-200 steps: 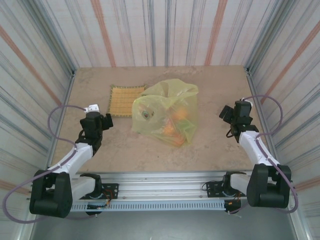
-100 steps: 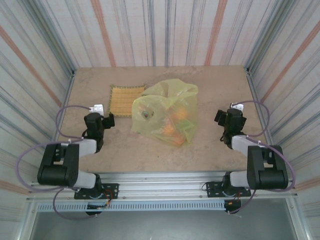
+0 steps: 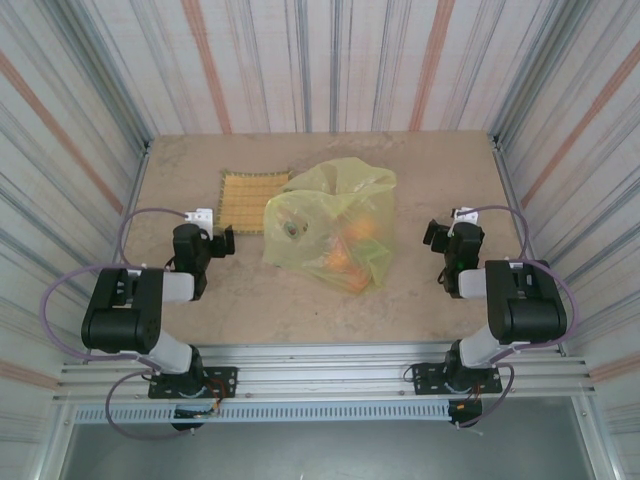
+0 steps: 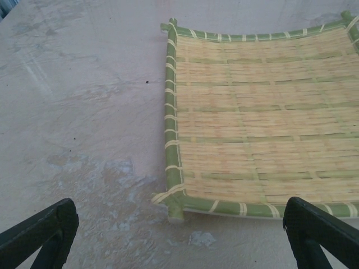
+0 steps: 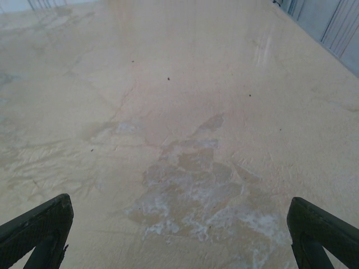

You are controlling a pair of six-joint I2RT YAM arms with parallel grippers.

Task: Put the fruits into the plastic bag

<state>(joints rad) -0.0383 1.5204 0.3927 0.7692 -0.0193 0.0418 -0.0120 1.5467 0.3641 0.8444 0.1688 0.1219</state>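
The pale yellow-green plastic bag lies crumpled in the middle of the table. Orange and green fruits show through its thin skin. My left gripper sits folded back at the left, clear of the bag, open with nothing between its fingers. At the right my right gripper is also folded back and open, with its fingers wide apart over bare table. Neither gripper touches the bag.
A square yellow-tan woven mat with green edging lies just left of the bag, right in front of my left gripper. Striped walls close in the table on three sides.
Both arms have folded back toward their bases and now rest low at the table's sides. The bag and mat have not moved.
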